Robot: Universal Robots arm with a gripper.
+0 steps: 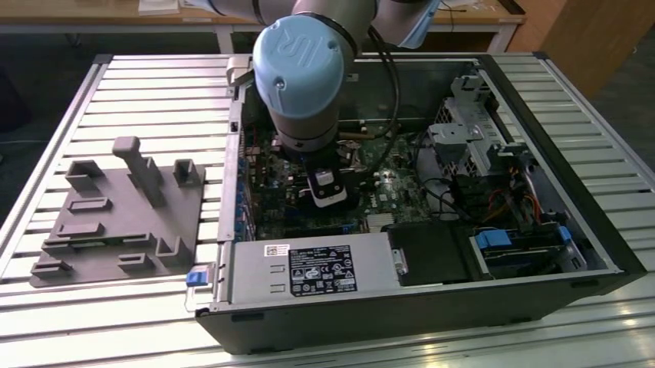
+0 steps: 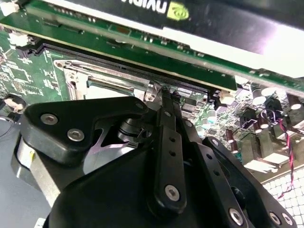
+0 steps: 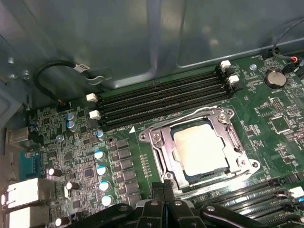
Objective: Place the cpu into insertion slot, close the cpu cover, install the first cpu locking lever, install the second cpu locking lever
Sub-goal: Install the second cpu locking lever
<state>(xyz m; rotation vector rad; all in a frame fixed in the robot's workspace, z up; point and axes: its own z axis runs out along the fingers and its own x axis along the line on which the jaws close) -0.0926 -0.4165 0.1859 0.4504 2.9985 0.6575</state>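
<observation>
Gripper (image 3: 164, 190): fingers pressed together, nothing between them, tips just beside the near edge of the cpu cover (image 3: 159, 145), probably so they can push there.
Exterior view: arm (image 1: 304, 69) reaches down at a tilt into the open computer case (image 1: 573, 222) on the slatted desk (image 1: 153, 84); a grey fixture (image 1: 113, 222) sits well apart on that view's left.
First wrist view: cpu (image 3: 201, 150) lies flat in the insertion slot (image 3: 205, 176), cover frame down around it.
Second wrist view: fingers (image 2: 167, 114) meet at the frame's edge; levers hard to make out.
</observation>
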